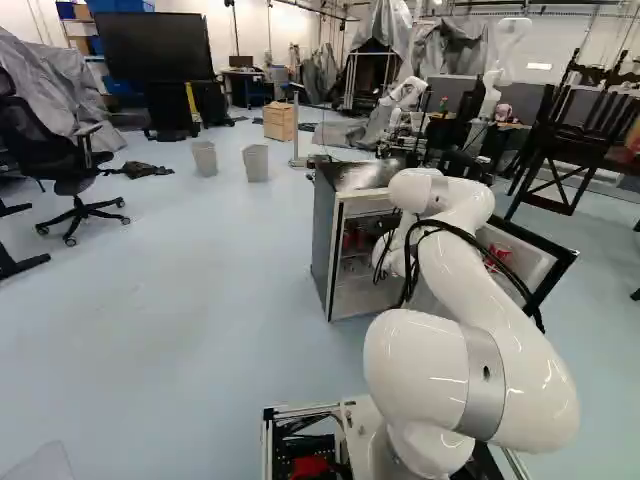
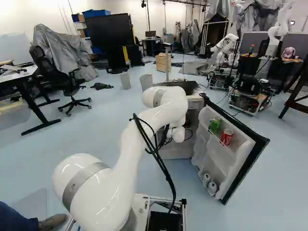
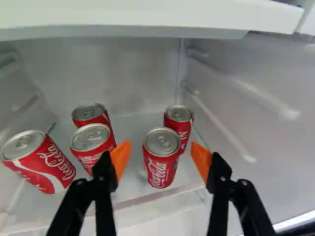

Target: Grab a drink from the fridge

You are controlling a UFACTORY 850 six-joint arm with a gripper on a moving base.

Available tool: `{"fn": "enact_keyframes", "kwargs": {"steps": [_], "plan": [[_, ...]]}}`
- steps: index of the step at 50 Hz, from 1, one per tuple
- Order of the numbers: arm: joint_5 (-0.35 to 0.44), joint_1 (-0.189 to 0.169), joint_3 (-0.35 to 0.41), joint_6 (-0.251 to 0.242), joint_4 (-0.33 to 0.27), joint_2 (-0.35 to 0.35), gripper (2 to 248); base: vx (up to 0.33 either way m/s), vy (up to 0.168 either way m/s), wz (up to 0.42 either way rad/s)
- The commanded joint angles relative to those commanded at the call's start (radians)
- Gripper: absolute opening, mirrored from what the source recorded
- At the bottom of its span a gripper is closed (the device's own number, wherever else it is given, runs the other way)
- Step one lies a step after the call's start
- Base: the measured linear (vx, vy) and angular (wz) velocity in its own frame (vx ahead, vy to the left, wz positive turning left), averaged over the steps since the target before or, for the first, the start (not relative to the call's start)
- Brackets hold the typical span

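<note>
facing a red can (image 3: 159, 167), the gripper (image 3: 160, 146) stands wide open.

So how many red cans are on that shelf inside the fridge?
5: one can ahead of the gripper's open fingers; one can close behind it; three cans grouped off to one side. More may be hidden behind these.

Five red, silver-topped cans (image 3: 161, 164) stand upright on a shelf (image 3: 133, 129) in the open fridge (image 1: 323, 235), with more cans (image 2: 226, 138) in its door (image 2: 219, 162).
</note>
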Motion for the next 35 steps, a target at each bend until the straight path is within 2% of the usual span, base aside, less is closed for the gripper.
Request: {"fn": "enact_keyframes", "kwargs": {"steps": [4, 5, 9, 10, 14, 15, 35], "plan": [[0.000, 0.000, 0.000, 0.000, 0.000, 0.000, 172, 0.000, 0.000, 0.000], [0.000, 0.000, 0.000, 0.000, 0.000, 0.000, 134, 0.000, 0.000, 0.000], [0.000, 0.000, 0.000, 0.000, 0.000, 0.000, 134, 0.000, 0.000, 0.000], [0.000, 0.000, 0.000, 0.000, 0.000, 0.000, 99, 0.000, 0.000, 0.000], [0.000, 0.000, 0.000, 0.000, 0.000, 0.000, 99, 0.000, 0.000, 0.000], [0.000, 0.000, 0.000, 0.000, 0.000, 0.000, 92, 0.000, 0.000, 0.000], [0.000, -0.002, 0.012, 0.000, 0.000, 0.007, 92, 0.000, 0.000, 0.000]]}}
